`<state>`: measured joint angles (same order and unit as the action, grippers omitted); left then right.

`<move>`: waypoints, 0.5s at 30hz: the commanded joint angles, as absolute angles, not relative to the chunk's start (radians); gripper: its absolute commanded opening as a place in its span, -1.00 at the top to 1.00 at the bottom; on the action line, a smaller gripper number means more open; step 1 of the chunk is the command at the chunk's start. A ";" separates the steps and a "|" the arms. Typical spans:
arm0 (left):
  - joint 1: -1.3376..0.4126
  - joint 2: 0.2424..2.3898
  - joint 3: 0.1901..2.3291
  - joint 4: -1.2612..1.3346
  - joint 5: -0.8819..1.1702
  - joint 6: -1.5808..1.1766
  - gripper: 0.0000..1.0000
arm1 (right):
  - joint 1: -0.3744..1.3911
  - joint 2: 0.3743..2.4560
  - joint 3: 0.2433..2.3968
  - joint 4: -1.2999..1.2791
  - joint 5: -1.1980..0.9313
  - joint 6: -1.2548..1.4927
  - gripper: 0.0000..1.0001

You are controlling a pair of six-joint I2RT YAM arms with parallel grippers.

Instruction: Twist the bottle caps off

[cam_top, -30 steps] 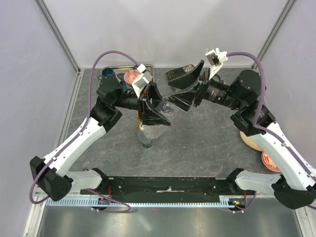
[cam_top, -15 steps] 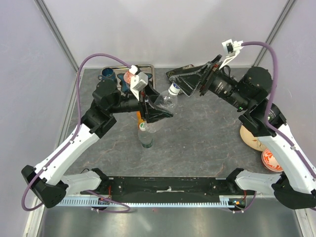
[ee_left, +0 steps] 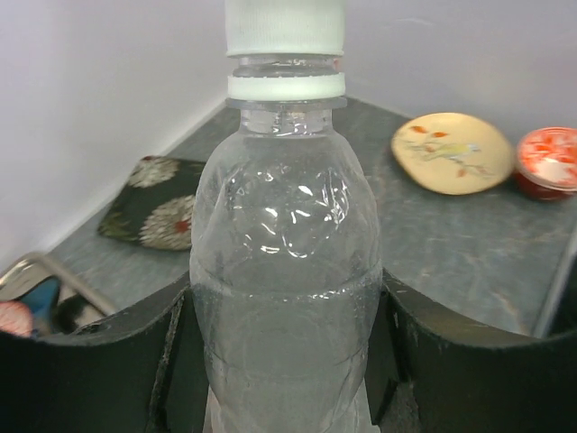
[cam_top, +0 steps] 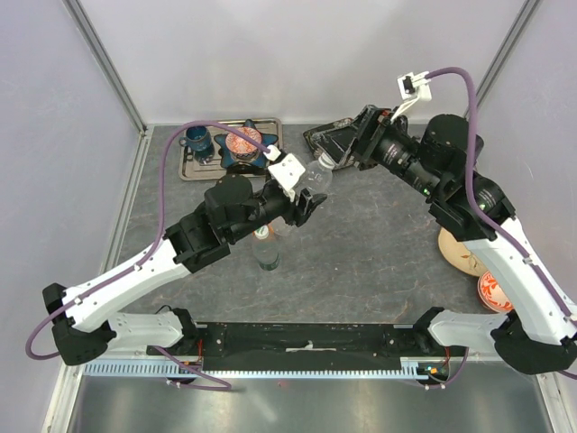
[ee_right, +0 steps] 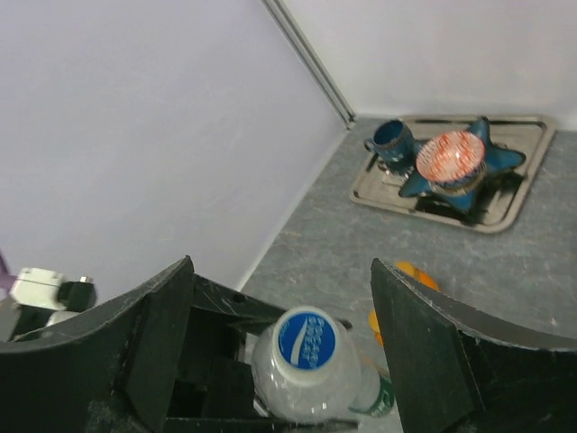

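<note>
Left side: the left claw was clamped on the belly of a clear bottle.
Right side: the right claw stood spread wide, gripping nothing.
Cap: the blue-and-white cap sat on the bottle's neck, in line between the right claw's fingers, touching neither.
Right wrist alone: showed the cap's blue top; past the claw, a tray with a blue mug.
Left wrist alone: showed the cap's white side; past the claw, a beige plate and red bowl.

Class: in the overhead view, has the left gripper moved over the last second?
Yes. The left gripper, gripping the clear bottle, swung forward, toward the far wall.
</note>
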<state>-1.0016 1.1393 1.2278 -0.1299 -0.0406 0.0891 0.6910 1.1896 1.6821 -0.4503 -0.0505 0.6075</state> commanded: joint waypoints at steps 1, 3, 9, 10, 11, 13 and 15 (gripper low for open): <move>-1.032 1.144 1.256 -0.089 -0.294 0.201 0.04 | 0.692 1.198 1.718 -0.514 0.020 0.601 -0.69; -1.052 1.152 1.256 -0.083 -0.351 0.221 0.04 | 0.693 1.204 1.712 -0.532 0.040 0.592 -0.68; -1.078 1.164 1.253 -0.064 -0.403 0.242 0.05 | 0.693 1.215 1.697 -0.534 0.021 0.589 -0.64; -1.078 1.164 1.253 -0.061 -0.405 0.245 0.05 | 0.693 1.213 1.697 -0.534 0.018 0.586 -0.62; -1.080 1.164 1.252 -0.058 -0.405 0.245 0.05 | 0.693 1.219 1.694 -0.534 0.018 0.584 -0.59; -1.083 1.166 1.250 -0.057 -0.408 0.245 0.05 | 0.693 1.223 1.686 -0.534 0.015 0.584 -0.56; -1.085 1.166 1.250 -0.054 -0.411 0.247 0.05 | 0.693 1.224 1.678 -0.534 0.011 0.584 -0.48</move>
<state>-1.0752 1.1671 1.2278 -0.1242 -0.3656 0.2028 0.6910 1.2163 1.6821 -0.5404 0.0059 0.5953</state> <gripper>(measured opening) 0.623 0.772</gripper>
